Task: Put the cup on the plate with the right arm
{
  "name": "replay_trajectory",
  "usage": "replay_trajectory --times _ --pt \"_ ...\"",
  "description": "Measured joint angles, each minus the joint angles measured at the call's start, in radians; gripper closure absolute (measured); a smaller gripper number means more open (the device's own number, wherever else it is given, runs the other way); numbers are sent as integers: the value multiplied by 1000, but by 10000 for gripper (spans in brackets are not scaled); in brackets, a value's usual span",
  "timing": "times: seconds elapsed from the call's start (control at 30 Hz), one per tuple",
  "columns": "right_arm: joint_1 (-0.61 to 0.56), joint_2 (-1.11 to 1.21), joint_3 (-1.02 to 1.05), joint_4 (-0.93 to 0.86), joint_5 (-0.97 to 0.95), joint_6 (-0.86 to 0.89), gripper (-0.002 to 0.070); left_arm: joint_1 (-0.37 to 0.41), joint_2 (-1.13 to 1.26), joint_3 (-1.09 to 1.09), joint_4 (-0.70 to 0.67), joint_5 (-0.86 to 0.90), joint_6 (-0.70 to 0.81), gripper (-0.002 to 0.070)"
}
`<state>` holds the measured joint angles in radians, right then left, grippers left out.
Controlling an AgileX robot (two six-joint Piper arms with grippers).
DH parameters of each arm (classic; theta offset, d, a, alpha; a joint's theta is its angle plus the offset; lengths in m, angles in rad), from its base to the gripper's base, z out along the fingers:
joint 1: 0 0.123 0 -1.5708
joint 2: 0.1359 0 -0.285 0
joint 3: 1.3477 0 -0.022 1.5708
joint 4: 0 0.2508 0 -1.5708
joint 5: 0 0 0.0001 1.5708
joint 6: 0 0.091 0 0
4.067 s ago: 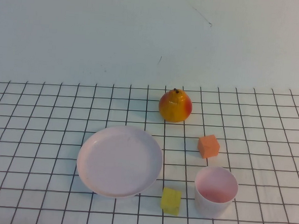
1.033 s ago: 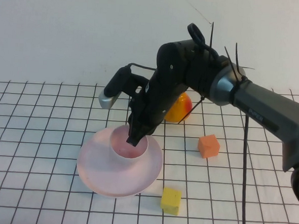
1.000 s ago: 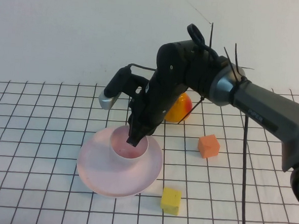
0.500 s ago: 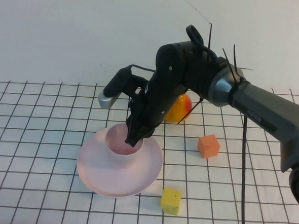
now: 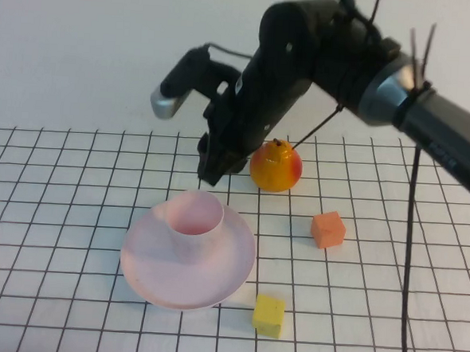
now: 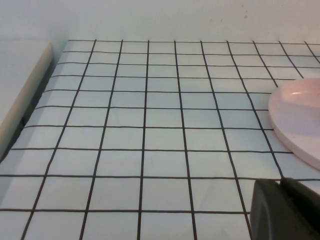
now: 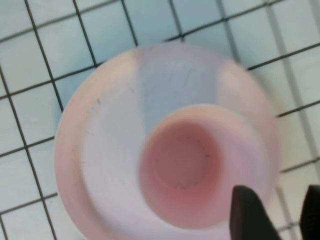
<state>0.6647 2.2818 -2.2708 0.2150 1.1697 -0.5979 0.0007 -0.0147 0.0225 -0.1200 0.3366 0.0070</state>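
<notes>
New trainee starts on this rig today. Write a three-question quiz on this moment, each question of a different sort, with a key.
1. True or false: the cup stands upright on the plate.
2. Multiple choice: where is the right gripper? A) clamped on the cup's rim; B) clear above the cup, holding nothing; C) beside the yellow cube.
3. Fill in: the fruit behind the plate is a ____.

Key: 1. True. 2. B; in the right wrist view its fingers are apart with nothing between them. 3. Pear. The left gripper shows only as a dark corner low over the grid cloth, beside the plate's edge.
</notes>
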Motion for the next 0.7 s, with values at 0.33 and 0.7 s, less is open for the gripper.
replay_trajectory --times 0.33,0.7 --pt "0 -223 -158 -132 82 0 666 0 0 0 0 0 0 678" --pt "0 -508 -158 -144 82 141 678 0 0 0 0 0 0 678"
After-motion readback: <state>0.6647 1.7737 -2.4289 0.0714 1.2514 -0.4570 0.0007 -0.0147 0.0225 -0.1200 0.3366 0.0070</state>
